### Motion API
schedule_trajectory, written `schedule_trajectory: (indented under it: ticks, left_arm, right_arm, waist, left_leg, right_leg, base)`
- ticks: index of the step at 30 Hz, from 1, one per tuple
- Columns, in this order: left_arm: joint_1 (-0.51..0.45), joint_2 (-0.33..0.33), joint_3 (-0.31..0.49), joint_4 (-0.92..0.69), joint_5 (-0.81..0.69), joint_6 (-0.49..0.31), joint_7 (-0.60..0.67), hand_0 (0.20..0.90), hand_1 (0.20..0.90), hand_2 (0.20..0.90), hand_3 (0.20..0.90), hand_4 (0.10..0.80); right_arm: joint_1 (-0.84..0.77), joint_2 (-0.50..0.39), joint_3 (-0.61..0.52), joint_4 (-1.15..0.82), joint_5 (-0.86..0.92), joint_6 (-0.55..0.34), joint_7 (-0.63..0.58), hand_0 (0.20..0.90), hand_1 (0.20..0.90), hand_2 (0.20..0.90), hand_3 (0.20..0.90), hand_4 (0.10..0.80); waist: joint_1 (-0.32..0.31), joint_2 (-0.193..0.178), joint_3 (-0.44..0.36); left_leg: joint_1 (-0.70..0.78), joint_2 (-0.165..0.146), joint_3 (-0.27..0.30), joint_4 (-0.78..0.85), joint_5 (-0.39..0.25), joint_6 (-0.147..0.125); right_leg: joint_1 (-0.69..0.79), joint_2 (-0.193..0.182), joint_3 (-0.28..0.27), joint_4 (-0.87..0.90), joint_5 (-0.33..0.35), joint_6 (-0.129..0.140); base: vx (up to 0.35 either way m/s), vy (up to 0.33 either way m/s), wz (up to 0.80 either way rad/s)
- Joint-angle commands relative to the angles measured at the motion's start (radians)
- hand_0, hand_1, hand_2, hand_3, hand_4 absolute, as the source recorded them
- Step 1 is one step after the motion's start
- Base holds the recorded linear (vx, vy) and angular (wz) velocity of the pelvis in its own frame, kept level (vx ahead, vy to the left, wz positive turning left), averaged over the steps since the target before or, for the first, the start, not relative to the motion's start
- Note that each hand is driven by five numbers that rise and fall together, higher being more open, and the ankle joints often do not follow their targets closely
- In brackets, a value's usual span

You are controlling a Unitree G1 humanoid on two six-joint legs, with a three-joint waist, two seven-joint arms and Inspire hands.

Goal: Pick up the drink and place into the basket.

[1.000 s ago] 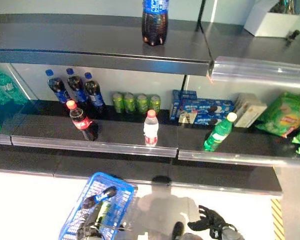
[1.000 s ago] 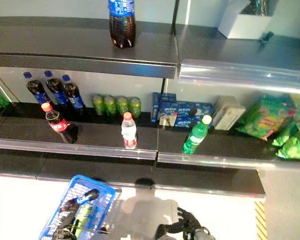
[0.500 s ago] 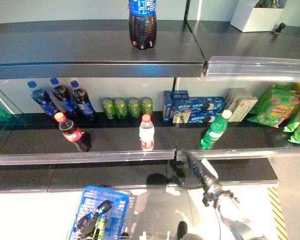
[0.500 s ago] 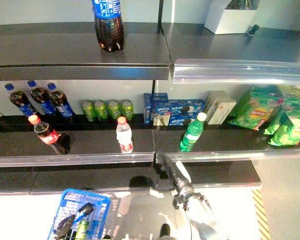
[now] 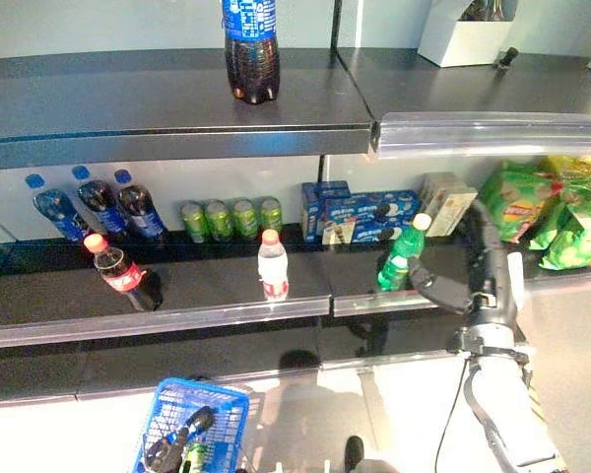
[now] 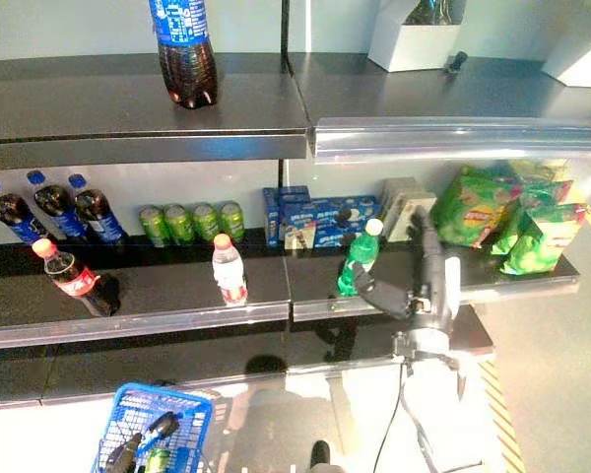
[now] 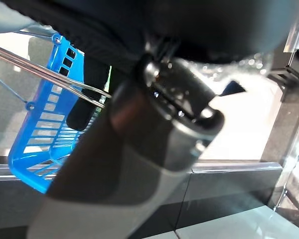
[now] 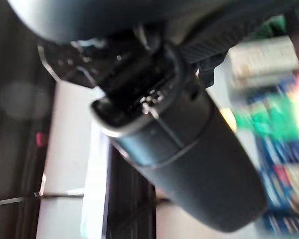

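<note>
A green drink bottle (image 5: 399,258) with a pale cap stands on the middle shelf near its front rail. My right hand (image 5: 473,281) is open just to the right of it, fingers roughly level and thumb reaching toward the bottle's lower part; I cannot tell whether it touches. It also shows in the right eye view (image 6: 424,286). The blue basket (image 5: 209,390) hangs low at the left with a dark bottle (image 5: 177,443) and a green drink inside. My left hand (image 7: 139,30) is shut on its wire handles (image 7: 50,74).
On the same shelf stand a clear bottle with a red cap (image 5: 272,268), a cola bottle (image 5: 120,276), dark blue-capped bottles (image 5: 98,202), green cans (image 5: 231,217), blue boxes (image 5: 360,212) and green snack bags (image 5: 542,212). A large dark bottle (image 5: 250,49) stands on the top shelf.
My right hand has risen from below the shelf front to the middle shelf, beside the green bottle. The camera has shifted, so the whole scene sits further left.
</note>
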Motion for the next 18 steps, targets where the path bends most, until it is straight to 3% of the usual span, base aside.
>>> schedule_trajectory:
  ticks: [1,12,18]
  left_arm:
    - [-0.002,0.026,0.027,-0.019,0.031,-0.078,-0.040,0.300,0.300,0.300,0.200,0.100]
    - [-0.010,0.017,-0.027,-0.048,0.040,-0.075,-0.024,0.300,0.300,0.300,0.200,0.100]
    - [-0.082,0.024,-0.067,-0.103,-0.076,-0.074,-0.042,0.300,0.300,0.300,0.200,0.100]
  right_arm:
    - [-0.097,-0.032,-0.068,-0.102,-0.036,-0.087,-0.092,0.900,0.900,0.900,0.900,0.800]
    - [-0.185,0.013,-0.015,0.032,0.017,-0.072,-0.228,0.900,0.900,0.900,0.900,0.800]
    - [-0.368,0.015,-0.003,0.099,-0.015,-0.096,-0.302,0.900,0.900,0.900,0.900,0.800]
  waist:
    - [0.019,0.003,-0.029]
    - [0.058,0.035,0.055]
    - [0.075,0.060,0.166]
  left_leg:
    - [-0.061,-0.002,-0.029,0.119,-0.047,0.020]
    - [-0.167,-0.020,-0.103,0.225,-0.043,0.019]
    - [-0.282,-0.047,-0.151,0.253,-0.019,0.023]
  right_leg:
    - [0.047,-0.037,-0.019,0.112,-0.143,0.031]
    - [-0.035,-0.043,-0.056,0.241,-0.182,-0.003]
    - [-0.139,-0.054,-0.067,0.285,-0.179,-0.017]
  base:
    - [0.073,-0.024,0.03]
    - [0.026,0.002,0.10]
    - [-0.180,0.000,0.15]
